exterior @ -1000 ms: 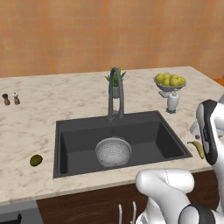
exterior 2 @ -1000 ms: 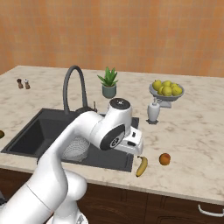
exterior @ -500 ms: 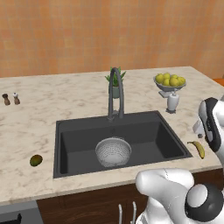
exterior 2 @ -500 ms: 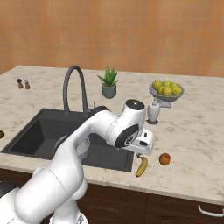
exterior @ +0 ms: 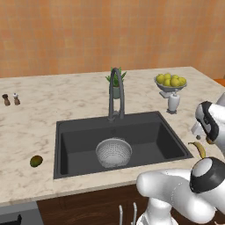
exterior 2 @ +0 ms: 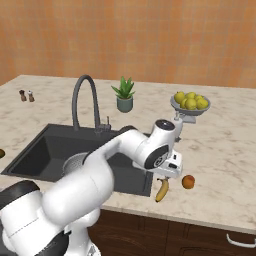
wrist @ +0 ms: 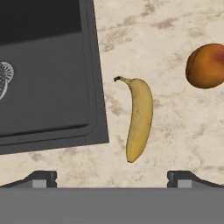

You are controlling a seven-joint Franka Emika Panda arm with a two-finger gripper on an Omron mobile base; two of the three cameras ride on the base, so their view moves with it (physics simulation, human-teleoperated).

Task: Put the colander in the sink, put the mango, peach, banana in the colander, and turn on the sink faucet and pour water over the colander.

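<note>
Hand (wrist: 112, 177) hovers above the banana (wrist: 139, 118) on the bench (wrist: 175, 144), fingers spread wide and empty, peach (wrist: 205, 65) just beside, colander (exterior: 114, 152) in the sink (exterior: 79, 145).

- The marble counter (exterior: 39, 110) is pale beige with brown veining, and the sink (exterior: 74, 140) is set into it.
- The banana (wrist: 139, 118) lies just beside the sink's corner, with the peach (wrist: 205, 65) near it, apart.
- The mango (exterior: 36, 161) lies left of the sink.
- The potted plant (exterior 2: 124, 95), fruit bowl (exterior 2: 190, 106), a small white bottle (exterior: 173, 102) and two shakers (exterior: 11, 99) stand along the back.
</note>
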